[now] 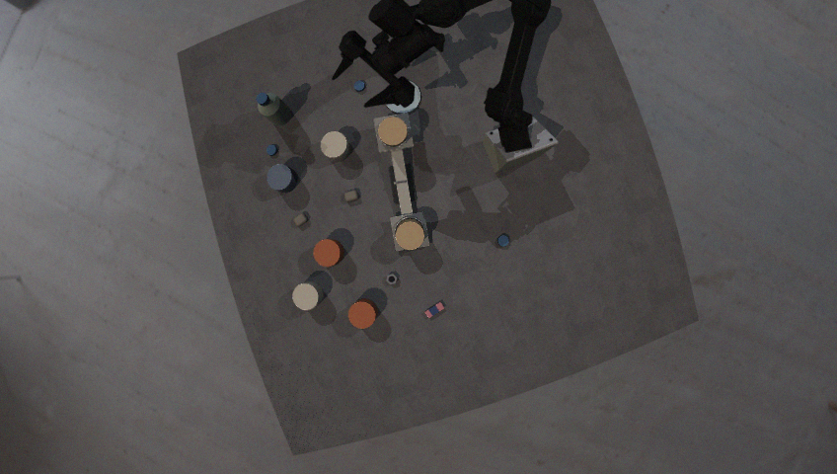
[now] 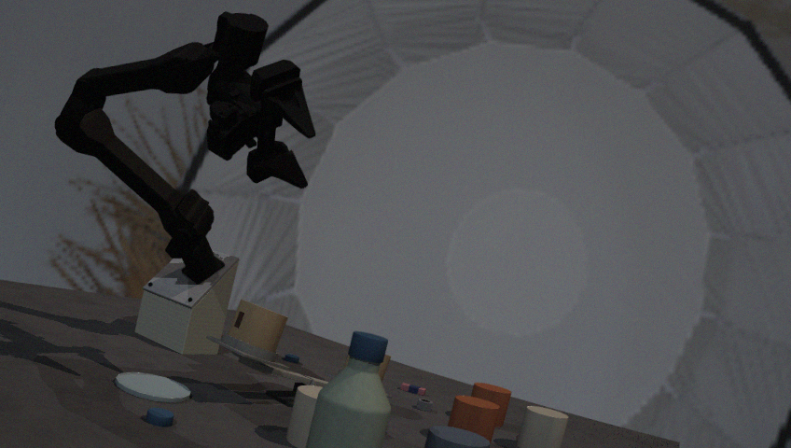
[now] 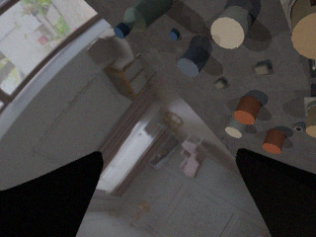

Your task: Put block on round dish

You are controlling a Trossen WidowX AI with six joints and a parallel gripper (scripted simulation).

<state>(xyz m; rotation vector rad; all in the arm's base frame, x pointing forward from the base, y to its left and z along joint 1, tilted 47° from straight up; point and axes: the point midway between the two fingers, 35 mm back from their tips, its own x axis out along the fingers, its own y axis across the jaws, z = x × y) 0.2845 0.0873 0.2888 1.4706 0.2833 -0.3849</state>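
1. While the arm (image 1: 516,70) hangs high over the mat's (image 1: 587,281) far edge, the pincer (image 1: 358,88) stands spread wide with nothing between its tips, well above everything.
2. From the top view one tip overlaps the pale dish (image 1: 411,104); from the side, the dish (image 2: 152,386) lies bare on the mat, far below.
3. Just beside the dish stands the near cup (image 1: 392,130) on one end of the balance (image 1: 403,182); the far cup (image 1: 409,234) stands on the other end. Both are upside down on their pads, and no block shows.
4. Beyond the balance, away from the arm's base (image 1: 546,140), the mat is crowded: a bottle (image 1: 268,106), cream, blue and orange cylinders, small blue discs and tan cubes.
5. On the base side there is more open room, with only one blue disc (image 1: 502,240) lying there.
6. Past the far cup, a striped bit (image 1: 434,309) lies alone towards the mat's edge.
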